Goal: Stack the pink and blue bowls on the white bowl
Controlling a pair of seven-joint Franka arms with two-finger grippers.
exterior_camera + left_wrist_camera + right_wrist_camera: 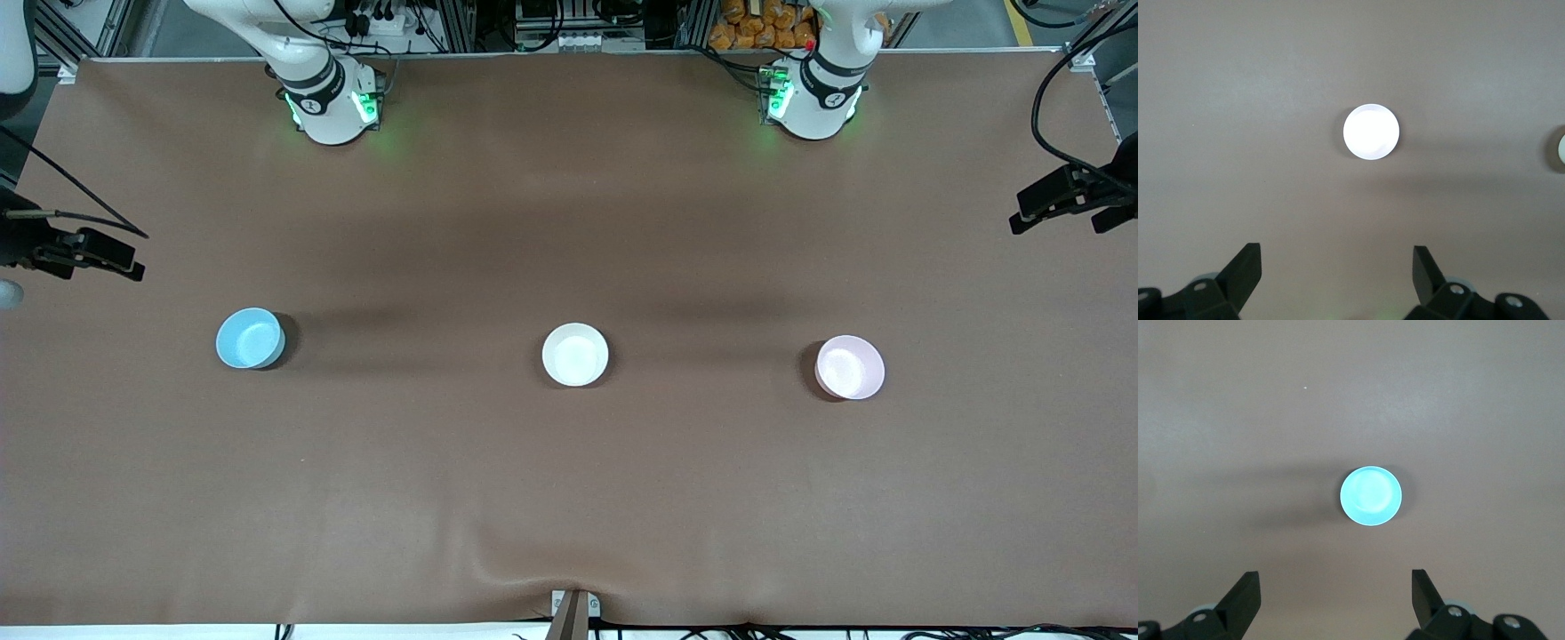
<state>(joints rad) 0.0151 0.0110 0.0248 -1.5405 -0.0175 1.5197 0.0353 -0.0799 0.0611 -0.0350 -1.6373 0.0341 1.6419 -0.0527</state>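
Three bowls stand in a row across the brown table. The light blue bowl (pixel 251 338) is toward the right arm's end, the white bowl (pixel 575 354) in the middle, and the pale pink bowl (pixel 851 366) toward the left arm's end. High over the table, my left gripper (pixel 1335 252) is open and empty, looking down on the pink bowl (pixel 1371 132), which shows almost white there. A sliver of the white bowl (pixel 1560 149) shows at that view's edge. My right gripper (pixel 1335 576) is open and empty high above the blue bowl (pixel 1371 496). Both hands show in the front view.
A brown cloth (pixel 569 498) covers the whole table. My black grippers reach in over the table's ends (pixel 1071 200) (pixel 76 253). A small bracket (pixel 573 609) sits at the table edge nearest the front camera. Both arm bases (pixel 329 102) (pixel 813 98) stand along the farthest edge.
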